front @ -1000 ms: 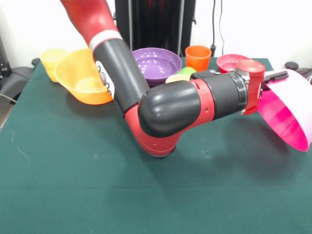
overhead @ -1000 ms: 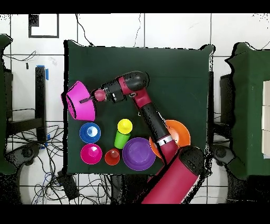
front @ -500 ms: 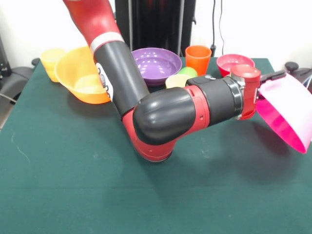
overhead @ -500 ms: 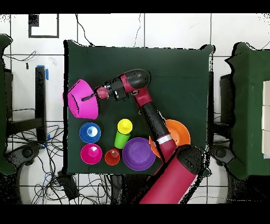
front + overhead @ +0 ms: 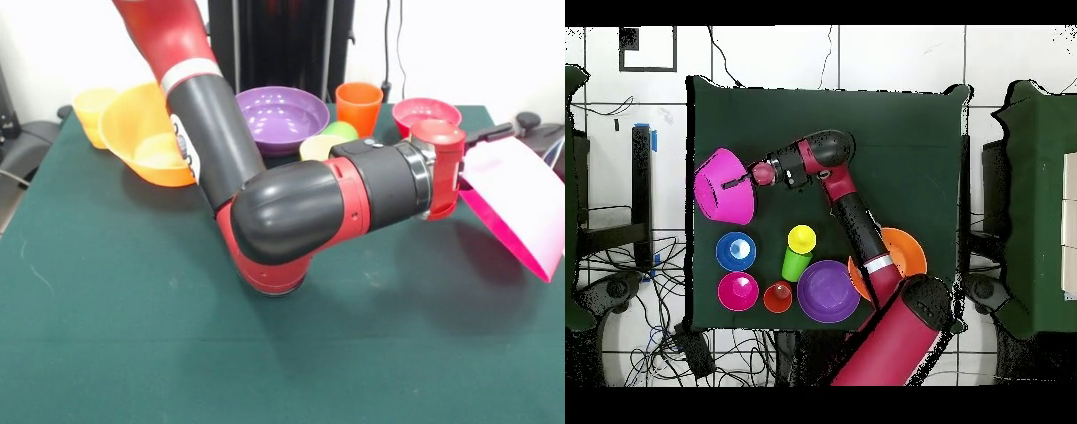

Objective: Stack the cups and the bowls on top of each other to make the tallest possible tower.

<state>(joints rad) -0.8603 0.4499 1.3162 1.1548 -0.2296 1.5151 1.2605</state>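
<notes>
My gripper [image 5: 484, 148] is shut on the rim of the large hot pink bowl [image 5: 521, 208] and holds it tilted on edge above the table's right side; it also shows in the overhead view [image 5: 725, 187], with the gripper [image 5: 746, 180] beside it. The purple bowl [image 5: 282, 115], orange cup [image 5: 359, 102] and small crimson bowl [image 5: 425, 113] stand at the back. The large orange bowl [image 5: 146, 132] leans by a yellow cup [image 5: 93, 108]. A green cup [image 5: 795, 265] lies with a yellow cup [image 5: 802, 238] at its end. The small blue bowl [image 5: 736, 250] stands near the pink bowl.
My arm's elbow [image 5: 282, 212] hangs low over the middle of the green table [image 5: 132, 336]. The pink bowl reaches out to the table's edge [image 5: 691, 190]. Chairs and cables lie around the table.
The gripper has turned the pink bowl further onto its edge and carried it slightly away from the blue bowl. The elbow has shifted a little left in the front view.
</notes>
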